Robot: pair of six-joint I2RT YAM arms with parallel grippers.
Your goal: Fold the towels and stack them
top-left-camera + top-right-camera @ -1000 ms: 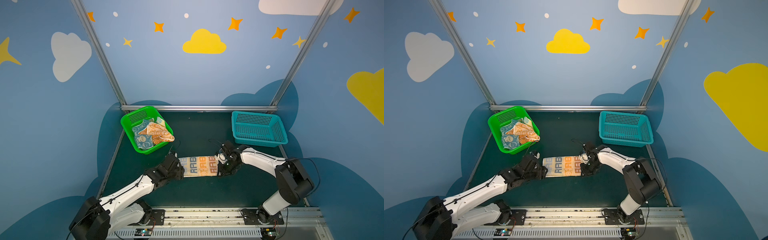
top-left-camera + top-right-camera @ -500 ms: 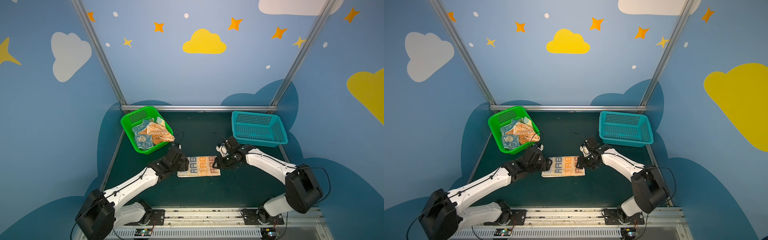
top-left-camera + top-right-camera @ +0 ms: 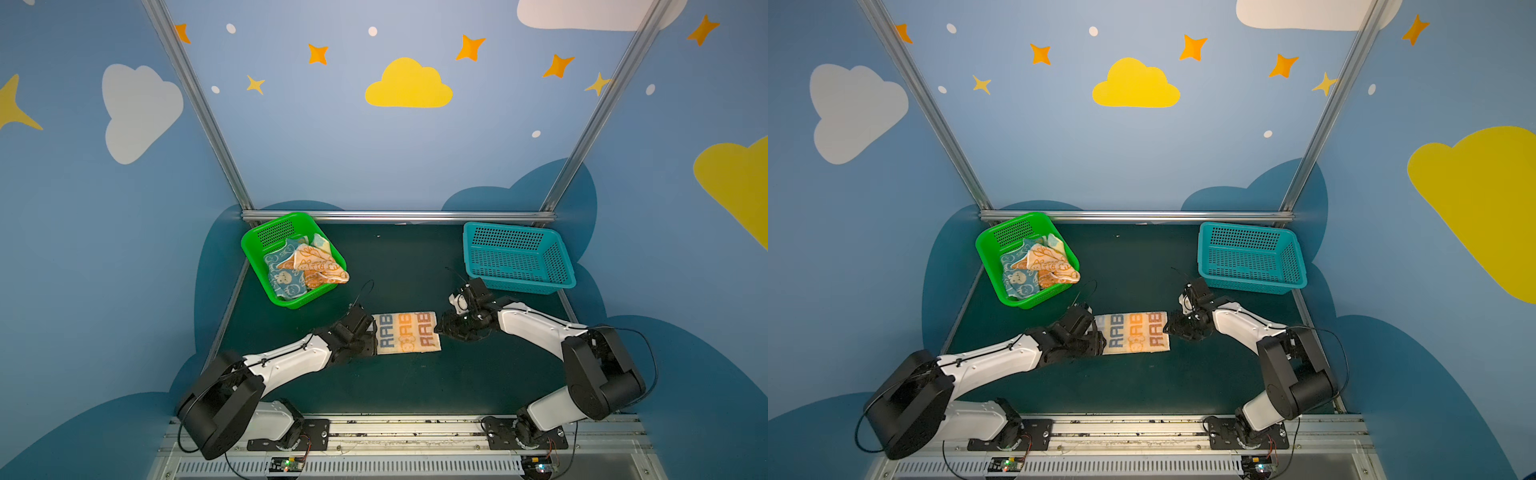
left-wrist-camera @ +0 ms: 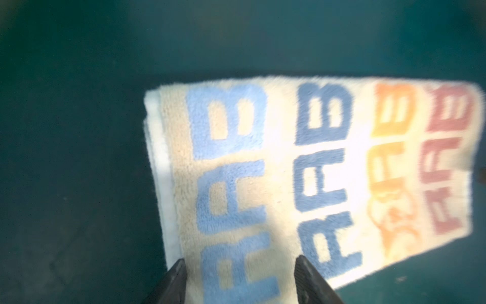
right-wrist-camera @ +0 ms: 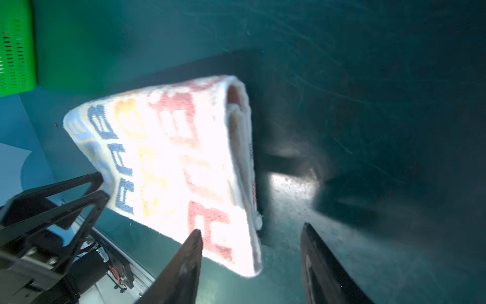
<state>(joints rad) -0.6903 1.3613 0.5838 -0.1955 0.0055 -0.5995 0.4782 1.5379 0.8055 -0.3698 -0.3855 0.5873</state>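
**A:** The left pincer (image 3: 366, 337) in a top view: does it hold anything?

**B:** From there I cannot tell. It sits at the left end of the folded towel (image 3: 409, 336), and the right pincer (image 3: 441, 330) is at the right end. The towel lies flat on the surface (image 3: 415, 270). The other towels (image 3: 307, 266) lie crumpled in the green basket (image 3: 272, 232), and the teal basket (image 3: 505, 226) is empty.

**A:** And the left wrist view?

**B:** The fingers (image 4: 176, 279) stand apart over the towel and do not clamp it. The edge shows two layers.

**A:** The right wrist view?

**B:** The fingers (image 5: 184, 263) are apart there too, one over the towel's end and one over bare surface. Several layers show.

**A:** So how far is the task?

**B:** I judge one towel is folded, or nearly. No stack is begun, and all the other towels are left to do.
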